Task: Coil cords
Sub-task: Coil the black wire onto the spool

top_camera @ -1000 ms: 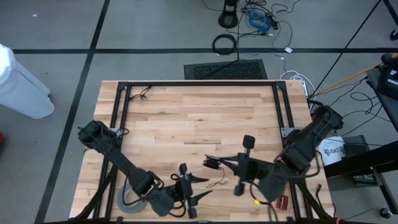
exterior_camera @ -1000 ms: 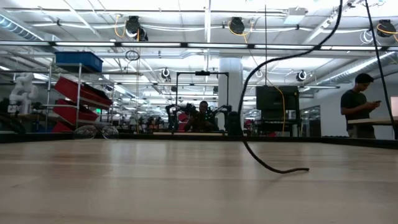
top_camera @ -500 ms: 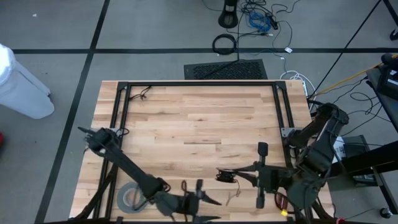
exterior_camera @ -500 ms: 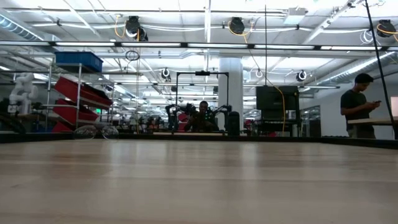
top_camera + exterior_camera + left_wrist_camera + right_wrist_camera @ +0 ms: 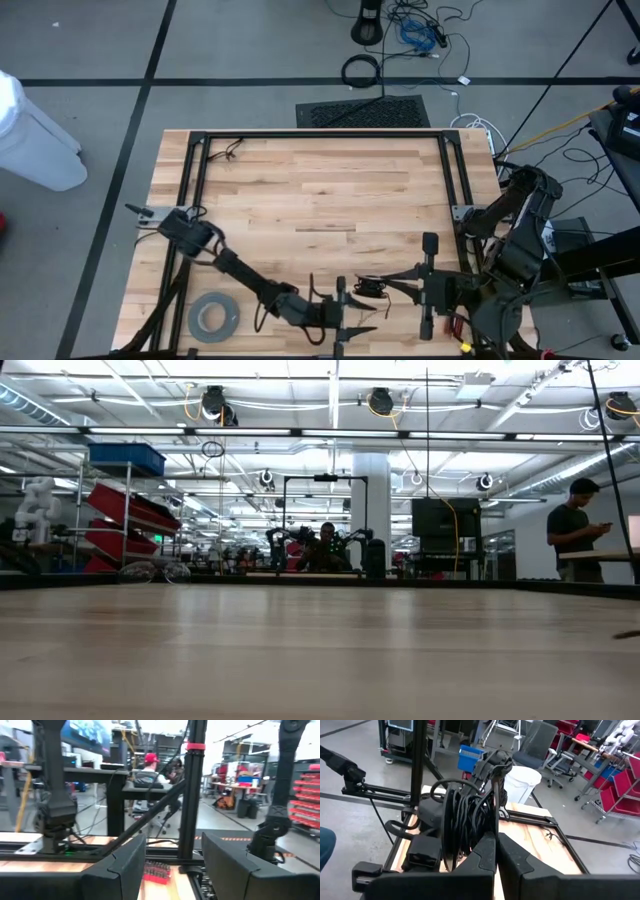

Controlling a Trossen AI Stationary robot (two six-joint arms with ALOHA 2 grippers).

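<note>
Near table's front edge, my right gripper [image 5: 385, 288] pinches the coiled cord [image 5: 470, 822]; left gripper [image 5: 350, 322] fingers apart, empty.

The left gripper [image 5: 345, 325] is near the high view's bottom edge, but its fingertips are in sight. The cords [image 5: 368, 290] are a small dark clump there, strands too fine to separate; whether they touch the table [image 5: 320, 190] can't be judged.

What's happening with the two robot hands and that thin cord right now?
Right gripper shut on coiled cord, near table's front edge. Left gripper open, empty, facing it. Grey tape roll off to the left, not in the way.
</note>
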